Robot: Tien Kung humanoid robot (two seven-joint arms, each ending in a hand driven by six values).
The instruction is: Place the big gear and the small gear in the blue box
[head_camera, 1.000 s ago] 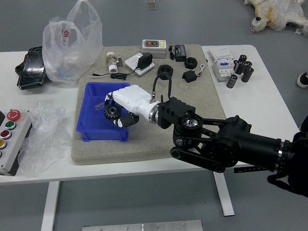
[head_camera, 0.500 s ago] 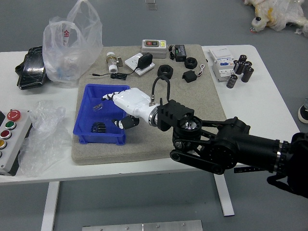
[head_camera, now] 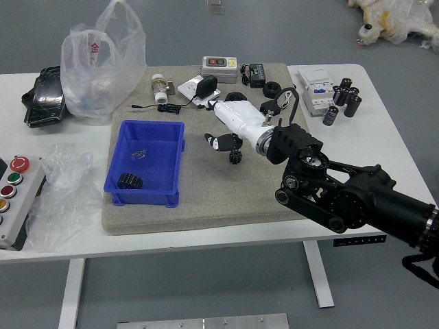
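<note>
Blue box (head_camera: 159, 163) with one black gear (head_camera: 129, 181), one right hand (head_camera: 241, 122) outside.

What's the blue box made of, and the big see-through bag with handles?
The blue box looks like hard, smooth plastic: its walls are stiff, straight and evenly blue. The bag seems to be thin, shiny plastic film, because it's crinkly and see-through.

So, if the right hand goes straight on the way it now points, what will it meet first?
Probably the black cable, just beyond the fingertips of the right hand; its height is unclear, so it might pass above.
</note>
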